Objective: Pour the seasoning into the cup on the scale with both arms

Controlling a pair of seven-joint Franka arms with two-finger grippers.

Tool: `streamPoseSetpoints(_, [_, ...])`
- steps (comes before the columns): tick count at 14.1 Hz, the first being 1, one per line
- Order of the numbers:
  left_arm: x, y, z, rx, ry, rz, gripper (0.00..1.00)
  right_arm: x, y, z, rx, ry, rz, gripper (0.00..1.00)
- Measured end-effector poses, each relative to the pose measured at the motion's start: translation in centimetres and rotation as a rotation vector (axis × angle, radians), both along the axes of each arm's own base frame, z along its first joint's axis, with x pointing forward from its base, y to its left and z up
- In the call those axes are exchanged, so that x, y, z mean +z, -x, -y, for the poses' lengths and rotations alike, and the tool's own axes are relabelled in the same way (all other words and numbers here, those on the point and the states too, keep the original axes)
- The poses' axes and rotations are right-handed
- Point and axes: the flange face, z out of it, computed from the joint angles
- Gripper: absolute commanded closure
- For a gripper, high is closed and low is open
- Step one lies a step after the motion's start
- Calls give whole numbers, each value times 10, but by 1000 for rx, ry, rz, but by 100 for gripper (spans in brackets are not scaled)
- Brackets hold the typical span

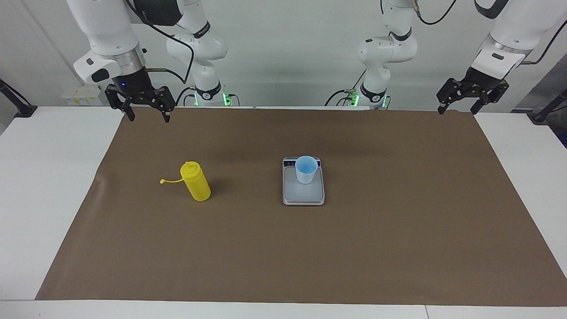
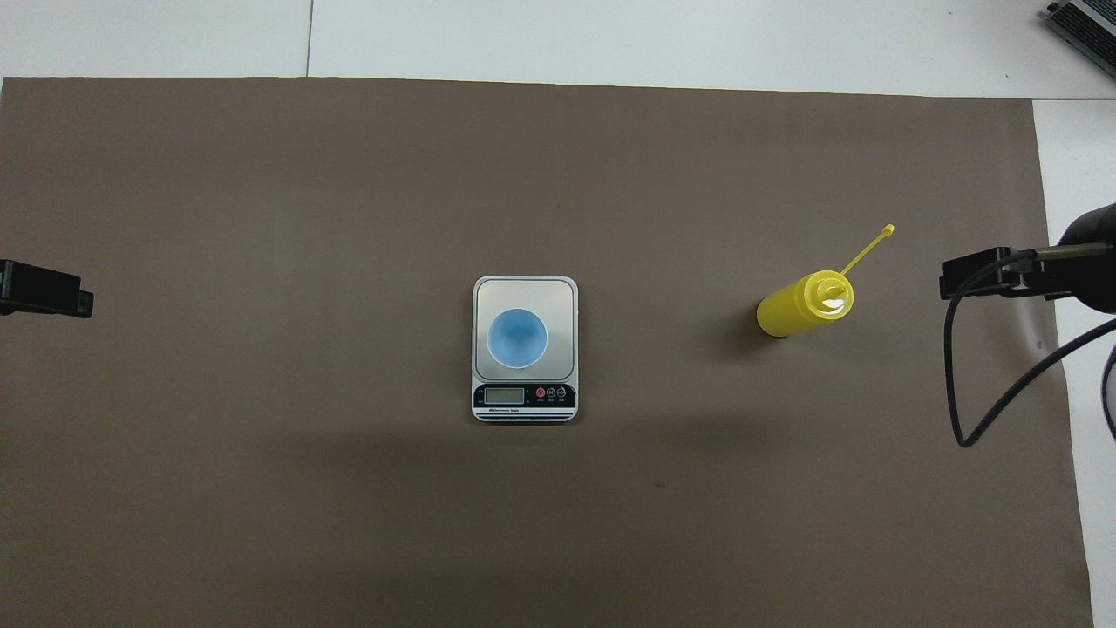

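The yellow seasoning bottle (image 1: 196, 181) stands upright on the brown mat toward the right arm's end, its cap strap hanging loose to the side; it also shows in the overhead view (image 2: 802, 305). The pale blue cup (image 1: 306, 169) stands on the silver-grey scale (image 1: 303, 193) mid-table, near the display end; cup (image 2: 517, 338) and scale (image 2: 525, 290) show from above. My right gripper (image 1: 148, 116) hangs open and empty above the mat's edge near the robots, apart from the bottle. My left gripper (image 1: 458, 110) hangs open and empty over the mat at the left arm's end.
A brown mat (image 1: 354, 248) covers most of the white table (image 1: 40, 199). Black cables hang from the right arm's wrist (image 2: 976, 384). The grippers' edges show at the sides of the overhead view.
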Motion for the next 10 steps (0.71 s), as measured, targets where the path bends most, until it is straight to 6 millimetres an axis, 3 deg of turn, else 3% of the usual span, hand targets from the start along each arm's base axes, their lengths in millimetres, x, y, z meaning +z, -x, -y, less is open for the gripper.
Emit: streamPoseSetpoints(10, [0, 0, 0, 0, 0, 0, 0, -4, 4, -5, -33, -9, -36, 0])
